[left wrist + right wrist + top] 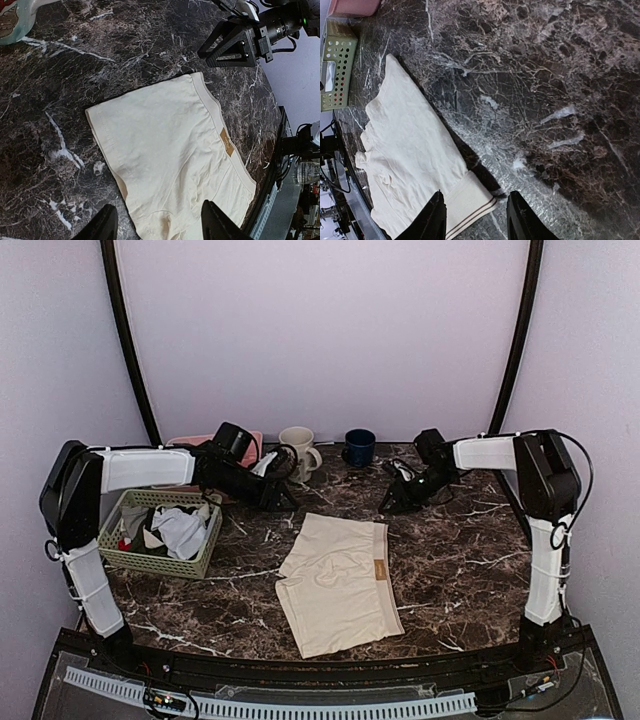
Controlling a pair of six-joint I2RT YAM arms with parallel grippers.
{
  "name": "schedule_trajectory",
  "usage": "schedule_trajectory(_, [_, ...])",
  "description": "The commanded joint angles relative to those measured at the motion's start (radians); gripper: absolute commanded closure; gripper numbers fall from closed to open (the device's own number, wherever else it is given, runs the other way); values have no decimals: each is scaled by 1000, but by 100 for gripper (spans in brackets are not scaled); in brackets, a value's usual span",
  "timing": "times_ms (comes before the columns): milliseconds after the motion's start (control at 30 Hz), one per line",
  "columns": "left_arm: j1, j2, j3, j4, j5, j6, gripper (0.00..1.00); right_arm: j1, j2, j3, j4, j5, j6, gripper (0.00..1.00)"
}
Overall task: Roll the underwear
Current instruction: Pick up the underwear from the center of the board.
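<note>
The cream-beige underwear (335, 585) lies spread flat in the middle of the dark marble table, its small brown label (380, 569) on the waistband at the right. My left gripper (285, 498) hangs just beyond its far left corner, open and holding nothing. In the left wrist view the underwear (170, 150) fills the space ahead of the left gripper (160, 225). My right gripper (390, 502) is off the far right corner, also open. In the right wrist view the striped waistband corner (470, 200) sits between the empty fingers of the right gripper (476, 220).
A green basket (150, 562) of white and grey cloths stands at the left. A white mug (298, 450), a blue cup (359, 447) and a pink box (215, 440) line the far edge. The table's near edge runs just below the underwear.
</note>
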Motion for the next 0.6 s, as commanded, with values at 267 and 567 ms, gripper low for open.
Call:
schedule_trajectory(267, [17, 108, 117, 14, 20, -16, 41, -2, 131, 18, -64, -147, -129, 63])
schedule_trajectory(567, [18, 258, 256, -32, -73, 52, 47, -3, 149, -37, -21, -179, -114, 74])
